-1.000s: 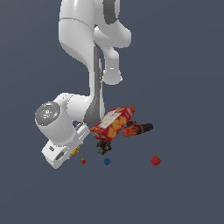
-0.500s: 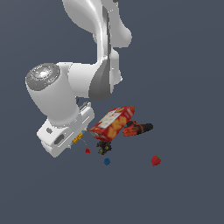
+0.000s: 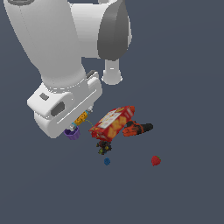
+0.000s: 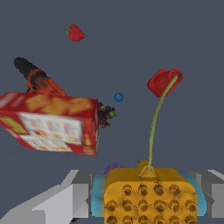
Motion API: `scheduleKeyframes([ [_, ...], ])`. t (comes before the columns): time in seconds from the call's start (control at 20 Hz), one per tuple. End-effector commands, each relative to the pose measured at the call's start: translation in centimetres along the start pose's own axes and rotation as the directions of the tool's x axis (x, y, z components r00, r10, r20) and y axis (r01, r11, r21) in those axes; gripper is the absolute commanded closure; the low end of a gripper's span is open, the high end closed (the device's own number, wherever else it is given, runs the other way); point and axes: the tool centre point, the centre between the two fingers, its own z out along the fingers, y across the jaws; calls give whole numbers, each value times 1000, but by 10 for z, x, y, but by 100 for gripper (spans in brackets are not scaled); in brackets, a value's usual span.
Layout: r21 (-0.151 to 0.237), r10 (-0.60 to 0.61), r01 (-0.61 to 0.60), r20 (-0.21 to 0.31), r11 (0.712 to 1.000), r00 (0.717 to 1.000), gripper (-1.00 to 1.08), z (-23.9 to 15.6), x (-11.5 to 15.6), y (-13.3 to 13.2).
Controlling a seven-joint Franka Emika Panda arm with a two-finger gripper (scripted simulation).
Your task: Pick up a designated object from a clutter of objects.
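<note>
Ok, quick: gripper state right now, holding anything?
Gripper: closed on the yellow-orange bumpy block, one of the fingers on each side; its cord trails free.

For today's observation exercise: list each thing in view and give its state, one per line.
gripper: shut on the yellow block.
yellow block: held between the fingers, cord hanging free.
red-yellow box: lying tilted.
drill: lying beside the box.
purple cup: partly hidden.
strawberry: lying alone.
blue ball: resting alone.

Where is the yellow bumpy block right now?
The yellow bumpy block sits between the claw's fingers, on the exterior view's left of the red-yellow box.
</note>
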Motion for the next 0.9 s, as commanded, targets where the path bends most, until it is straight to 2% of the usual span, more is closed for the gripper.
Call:
scheduleKeyframes([
  [0.0,0,0,0,0,1000,1000,108,-28,6,-7],
  [0.4,0,0,0,-1,1000,1000,108,-94,22,-21],
  [0.85,0,1,-1,-1,1000,1000,108,-122,29,-25],
])
